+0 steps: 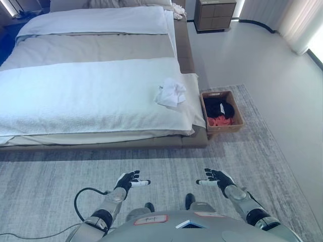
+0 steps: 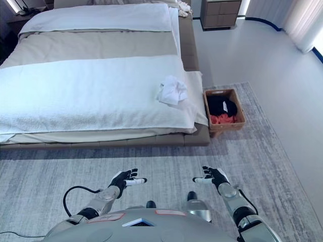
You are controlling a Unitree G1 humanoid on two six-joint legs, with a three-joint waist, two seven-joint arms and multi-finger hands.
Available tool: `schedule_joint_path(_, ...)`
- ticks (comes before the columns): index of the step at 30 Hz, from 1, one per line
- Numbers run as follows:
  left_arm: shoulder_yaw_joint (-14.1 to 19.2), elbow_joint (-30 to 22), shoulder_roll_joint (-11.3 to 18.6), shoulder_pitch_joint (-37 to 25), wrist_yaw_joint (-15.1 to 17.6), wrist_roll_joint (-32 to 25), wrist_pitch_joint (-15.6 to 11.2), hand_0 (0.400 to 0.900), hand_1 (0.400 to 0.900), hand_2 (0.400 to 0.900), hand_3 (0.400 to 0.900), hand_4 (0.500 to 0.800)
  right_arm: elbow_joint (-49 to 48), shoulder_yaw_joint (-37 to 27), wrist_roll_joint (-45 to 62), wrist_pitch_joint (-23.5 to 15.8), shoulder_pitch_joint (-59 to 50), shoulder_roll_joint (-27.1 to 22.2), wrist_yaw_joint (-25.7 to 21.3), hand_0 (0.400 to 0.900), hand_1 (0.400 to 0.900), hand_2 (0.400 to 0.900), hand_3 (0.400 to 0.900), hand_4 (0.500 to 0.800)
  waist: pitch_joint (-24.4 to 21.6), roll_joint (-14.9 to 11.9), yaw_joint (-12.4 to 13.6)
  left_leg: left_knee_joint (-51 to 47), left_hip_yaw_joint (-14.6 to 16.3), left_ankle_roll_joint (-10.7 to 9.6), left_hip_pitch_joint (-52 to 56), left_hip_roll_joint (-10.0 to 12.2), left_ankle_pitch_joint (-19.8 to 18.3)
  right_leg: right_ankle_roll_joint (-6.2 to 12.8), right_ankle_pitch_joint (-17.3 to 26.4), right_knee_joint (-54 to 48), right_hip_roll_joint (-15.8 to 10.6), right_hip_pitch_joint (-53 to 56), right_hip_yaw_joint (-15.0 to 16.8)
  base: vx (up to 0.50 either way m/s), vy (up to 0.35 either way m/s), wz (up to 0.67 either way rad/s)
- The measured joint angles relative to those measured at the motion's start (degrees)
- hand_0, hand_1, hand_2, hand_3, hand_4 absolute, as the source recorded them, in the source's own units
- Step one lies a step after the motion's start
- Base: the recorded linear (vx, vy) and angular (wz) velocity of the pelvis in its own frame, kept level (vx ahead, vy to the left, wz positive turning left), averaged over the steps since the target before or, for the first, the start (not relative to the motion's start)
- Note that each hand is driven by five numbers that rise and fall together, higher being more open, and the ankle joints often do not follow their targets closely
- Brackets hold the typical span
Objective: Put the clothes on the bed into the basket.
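Fingers of my left hand (image 1: 130,180) and right hand (image 1: 217,177) spread, empty; white garment (image 1: 170,93), soft and light, crumpled near bed (image 1: 75,96) right edge beside basket (image 1: 238,114); I'd pinch its bunched top.

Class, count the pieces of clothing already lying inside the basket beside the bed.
2 visible: a black garment at the far end of the basket, and a red garment at the near end. More may be hidden underneath.

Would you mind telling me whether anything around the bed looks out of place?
Only the crumpled white garment near the bed's right edge stands out; the bedding is otherwise smooth. The basket beside the bed sits upright with dark and red clothes inside. Both hands are empty.
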Motion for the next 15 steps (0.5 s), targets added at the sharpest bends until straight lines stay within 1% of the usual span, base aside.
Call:
schedule_joint_path(4,0.3,0.7,-0.1,0.5,0.1,0.0,0.2,0.9,0.9,0.9,0.9,0.8,0.0,0.0,0.0,0.0,0.4,0.0,0.0,0.9,0.9,0.9,0.9,0.8,-0.7,-0.1,0.1,0.0,-0.2,0.0,-0.1,0.1,0.0,-0.18,-0.1,0.0,0.0,0.0,-0.2,-0.02,-0.055,0.0)
schedule_joint_path(8,-0.2,0.7,-0.1,0.8,0.0,0.0,0.3,0.9,0.9,0.9,0.9,0.8,0.0,0.0,0.0,0.0,0.6,0.0,0.0,0.9,0.9,0.9,0.9,0.8,-0.8,-0.2,0.2,0.5,-0.2,0.0,-0.3,0.2,0.0,-0.19,-0.1,0.0,0.1,-0.1,-0.3,-0.02,-0.081,-0.01)
schedule_joint_path(13,-0.1,0.7,-0.1,0.8,0.1,0.0,0.3,0.9,0.9,0.9,0.9,0.8,0.0,0.0,0.1,0.0,0.9,0.0,0.0,0.9,0.9,0.9,0.9,0.8,-0.7,-0.2,0.2,0.6,-0.3,0.0,-0.2,0.5,0.0,-0.22,-0.1,0.0,0.3,-0.1,-0.3,0.01,-0.111,0.01)
schedule_joint_path(15,-0.1,0.7,-0.1,0.8,0.7,0.1,0.3,0.9,0.9,0.9,0.9,0.8,0.0,0.0,0.1,0.0,1.1,0.0,0.0,0.9,0.9,0.9,0.9,0.8,-0.6,-0.3,0.3,0.6,-0.3,0.0,-0.2,0.6,0.0,-0.27,-0.2,0.0,0.6,-0.1,-0.3,0.0,-0.131,0.04)
